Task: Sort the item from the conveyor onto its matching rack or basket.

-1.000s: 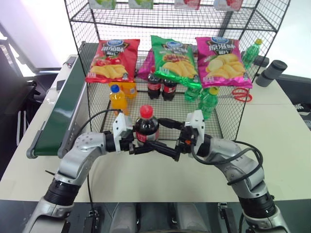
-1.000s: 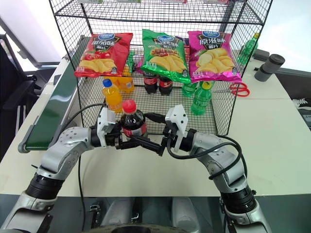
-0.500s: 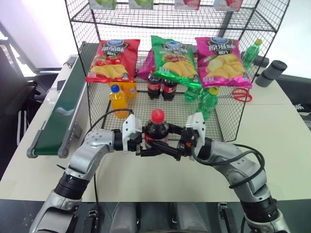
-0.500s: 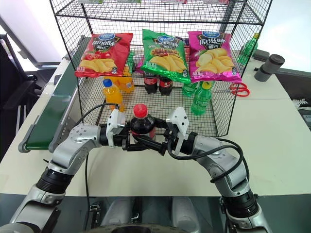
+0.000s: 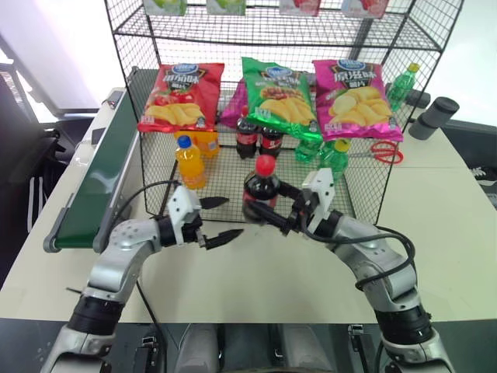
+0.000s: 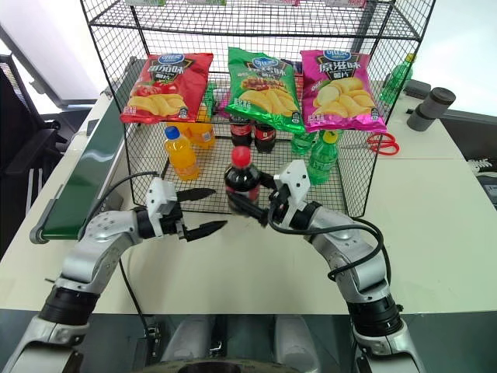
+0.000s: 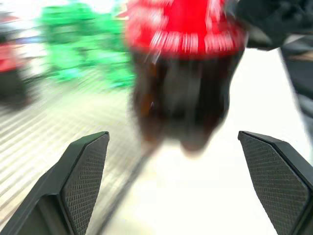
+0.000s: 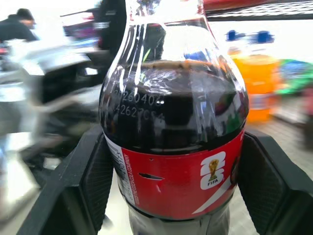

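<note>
Left eye view shows the handover done: the left pincer (image 5: 216, 219), which gripped the small red-capped plastic cola bottle (image 5: 260, 191) a second ago, now gapes wide and empty at its eight o'clock. The right pincer (image 5: 260, 211) now clamps the bottle upright above the desk (image 5: 450, 210), before the black wire-grid rack (image 5: 365, 190), ready for shelving.

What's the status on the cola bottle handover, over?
Right gripper shut on cola bottle, upright, in front of the wire rack. Left gripper open, clear of the bottle. No mesh stands between the bottle and the shelf.
</note>
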Available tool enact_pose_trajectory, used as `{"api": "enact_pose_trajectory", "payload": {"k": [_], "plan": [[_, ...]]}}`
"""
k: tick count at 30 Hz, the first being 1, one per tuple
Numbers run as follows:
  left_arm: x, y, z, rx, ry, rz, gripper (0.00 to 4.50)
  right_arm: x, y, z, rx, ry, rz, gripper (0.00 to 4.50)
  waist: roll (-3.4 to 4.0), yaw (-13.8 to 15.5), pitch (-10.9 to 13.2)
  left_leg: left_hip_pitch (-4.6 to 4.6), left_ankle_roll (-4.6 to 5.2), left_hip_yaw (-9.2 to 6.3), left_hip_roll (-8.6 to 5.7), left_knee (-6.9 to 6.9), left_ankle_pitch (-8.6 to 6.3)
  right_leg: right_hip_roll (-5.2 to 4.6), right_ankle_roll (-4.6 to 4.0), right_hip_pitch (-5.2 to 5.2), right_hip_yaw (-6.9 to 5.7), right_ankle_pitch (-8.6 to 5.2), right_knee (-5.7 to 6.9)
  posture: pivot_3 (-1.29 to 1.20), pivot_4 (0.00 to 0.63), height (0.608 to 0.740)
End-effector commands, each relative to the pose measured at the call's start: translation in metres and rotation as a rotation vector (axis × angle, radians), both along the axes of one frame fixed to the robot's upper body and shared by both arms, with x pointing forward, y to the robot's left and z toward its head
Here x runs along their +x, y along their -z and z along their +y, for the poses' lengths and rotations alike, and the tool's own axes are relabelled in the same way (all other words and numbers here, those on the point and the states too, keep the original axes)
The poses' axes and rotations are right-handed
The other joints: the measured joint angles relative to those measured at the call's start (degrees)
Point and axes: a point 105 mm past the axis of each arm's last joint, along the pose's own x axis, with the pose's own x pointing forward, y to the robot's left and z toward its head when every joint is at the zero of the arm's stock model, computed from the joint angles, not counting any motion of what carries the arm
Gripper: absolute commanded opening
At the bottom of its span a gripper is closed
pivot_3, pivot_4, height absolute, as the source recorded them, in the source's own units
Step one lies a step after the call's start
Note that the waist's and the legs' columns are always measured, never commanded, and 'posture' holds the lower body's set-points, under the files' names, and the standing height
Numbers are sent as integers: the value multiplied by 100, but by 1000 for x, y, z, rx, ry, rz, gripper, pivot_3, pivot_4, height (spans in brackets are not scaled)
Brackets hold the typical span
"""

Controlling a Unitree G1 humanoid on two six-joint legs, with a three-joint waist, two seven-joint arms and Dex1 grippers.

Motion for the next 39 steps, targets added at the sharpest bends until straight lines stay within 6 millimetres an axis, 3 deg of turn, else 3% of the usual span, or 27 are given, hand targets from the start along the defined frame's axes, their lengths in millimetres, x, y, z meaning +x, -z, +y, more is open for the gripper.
{"api": "enact_pose_trajectory", "payload": {"k": [1,6,15,28,31,39], "plan": [[1,-8,24,-20,-169,-87,4488,23,-4,-17,3,174,-100,2977,0,-3,0,0,0,2,0,-1,0,-2,0,0,1,0,-2,0,150,740],[-4,-16,37,-89,-282,-113,4488,49,15,-13,6,275,-95,2977,1,-10,0,-1,0,2,-1,-1,0,-14,0,-2,0,0,2,0,150,740],[-17,-17,37,-90,-273,-108,4488,95,31,-3,64,415,-81,2977,4,-39,2,9,-2,7,1,-3,1,-16,0,-1,4,0,13,0,150,740],[-18,-17,27,-75,-245,-106,4488,113,44,9,89,386,-31,2977,6,-136,3,10,-3,11,-1,-4,1,-27,-1,0,3,1,16,0,150,740],[-18,-17,26,-77,-240,-105,4500,112,45,10,99,364,-21,4458,6,-178,3,11,-3,11,-1,-5,1,-29,-1,0,3,1,17,0,150,740],[-10,-17,25,-62,-261,-92,4500,102,35,-3,81,352,-119,4491,7,-181,3,18,-5,11,-1,-7,1,-32,-1,1,4,1,23,0,150,740]]}}
